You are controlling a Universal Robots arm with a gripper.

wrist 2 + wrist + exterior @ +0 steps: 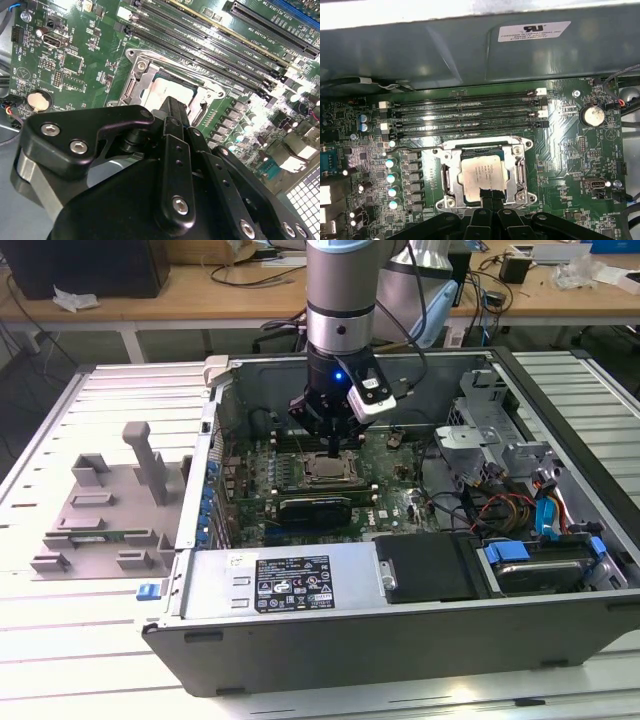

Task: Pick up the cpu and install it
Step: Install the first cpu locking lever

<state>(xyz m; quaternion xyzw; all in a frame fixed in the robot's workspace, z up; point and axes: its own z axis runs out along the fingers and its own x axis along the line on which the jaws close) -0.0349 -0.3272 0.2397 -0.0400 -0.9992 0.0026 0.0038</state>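
The gripper [333, 450] hung clenched, its 2 fingertips [488, 196] together at 1 edge of the cpu [482, 172], which lay flat inside the socket frame [445, 176], memory slots [465, 117] just beside.

The silver-grey cylindrical arm [340, 290] stands vertical, its wrist pointing straight down. Its black two-finger gripper [333, 448] hangs low, with the slim black fingers [486, 196] drawn together, tips meeting.

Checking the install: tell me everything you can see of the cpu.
The cpu is a small flat square chip with a silvery metal top, faint print and a thin darker rim. It lies level inside the metal-framed socket of the green motherboard. The gripper overlaps one edge; contact is unclear.
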